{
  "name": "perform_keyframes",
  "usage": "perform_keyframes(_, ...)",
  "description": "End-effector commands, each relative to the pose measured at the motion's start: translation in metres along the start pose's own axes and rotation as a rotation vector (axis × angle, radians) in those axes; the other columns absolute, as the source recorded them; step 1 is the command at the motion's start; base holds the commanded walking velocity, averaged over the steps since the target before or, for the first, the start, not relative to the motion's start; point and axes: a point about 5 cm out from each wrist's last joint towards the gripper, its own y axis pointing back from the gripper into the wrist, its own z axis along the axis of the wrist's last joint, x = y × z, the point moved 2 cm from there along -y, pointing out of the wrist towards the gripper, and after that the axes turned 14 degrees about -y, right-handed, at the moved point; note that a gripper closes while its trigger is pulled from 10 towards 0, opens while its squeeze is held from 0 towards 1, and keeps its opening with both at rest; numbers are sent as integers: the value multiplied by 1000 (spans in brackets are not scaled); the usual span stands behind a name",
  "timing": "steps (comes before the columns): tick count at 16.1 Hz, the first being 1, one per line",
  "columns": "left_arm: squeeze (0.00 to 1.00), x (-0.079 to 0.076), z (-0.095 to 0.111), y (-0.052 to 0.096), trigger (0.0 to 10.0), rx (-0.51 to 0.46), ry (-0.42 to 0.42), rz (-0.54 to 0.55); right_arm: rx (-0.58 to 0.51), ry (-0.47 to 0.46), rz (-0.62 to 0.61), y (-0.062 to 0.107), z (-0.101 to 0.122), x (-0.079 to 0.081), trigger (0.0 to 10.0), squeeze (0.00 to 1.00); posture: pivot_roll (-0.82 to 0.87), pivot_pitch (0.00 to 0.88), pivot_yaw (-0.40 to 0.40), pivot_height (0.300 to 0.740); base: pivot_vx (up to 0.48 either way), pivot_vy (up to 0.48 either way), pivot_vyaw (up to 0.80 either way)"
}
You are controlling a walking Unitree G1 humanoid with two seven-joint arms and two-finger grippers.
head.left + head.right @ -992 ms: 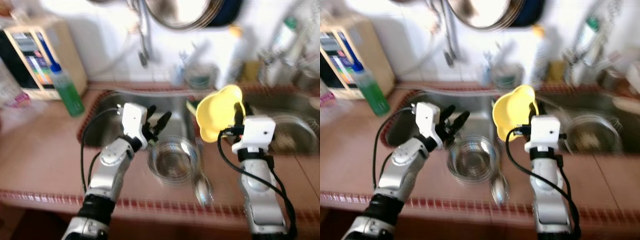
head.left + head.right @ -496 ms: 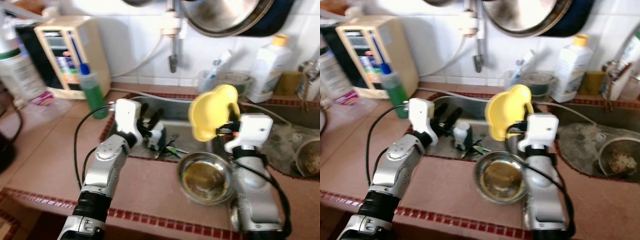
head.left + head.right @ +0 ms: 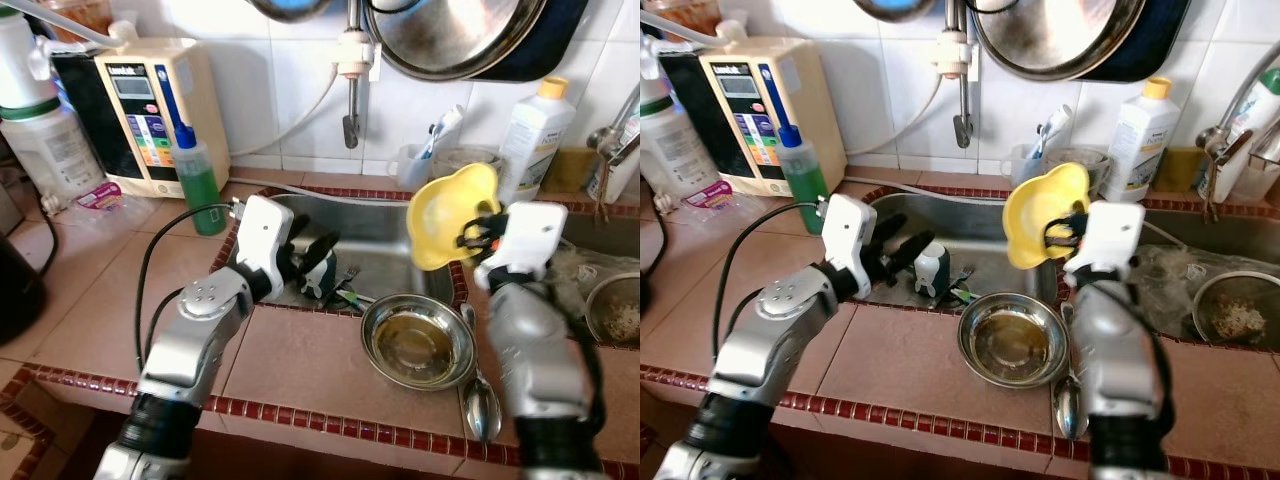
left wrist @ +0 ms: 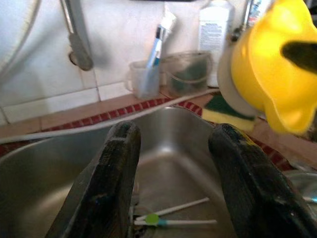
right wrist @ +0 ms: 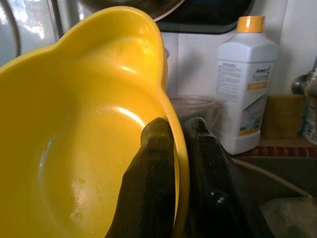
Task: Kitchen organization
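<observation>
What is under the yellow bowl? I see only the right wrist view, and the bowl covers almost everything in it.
Observer: The right claw pinches the rim of the yellow bowl and holds it in the air, above the edge of the sink. A steel bowl sits on the counter just in front of it.
Operator: Where is the other claw?
Observer: The left claw is open, over the left part of the sink, holding nothing.
Operator: Is anything lying in the sink?
Observer: Yes, a small white item and some thin utensils lie on its bottom.
Operator: And something beside the steel bowl?
Observer: A metal spoon lies on the counter to its right.
</observation>
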Motion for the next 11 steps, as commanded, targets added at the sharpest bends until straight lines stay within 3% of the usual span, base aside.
perform_keyframes(1,0,-4,7,1,10000,-9,-15,-33,-7,-17,10,-6,7,1,10000,0,-230,51,70,740,0,0,0)
perform_keyframes(7,0,-18,19,20,10000,15,8,-138,70,-13,87,-16,9,-8,10000,0,-195,122,74,740,0,0,0)
perform_keyframes(11,0,-25,26,30,10000,43,41,-175,129,-43,228,-20,12,-1,10000,0,-164,198,71,740,0,0,0)
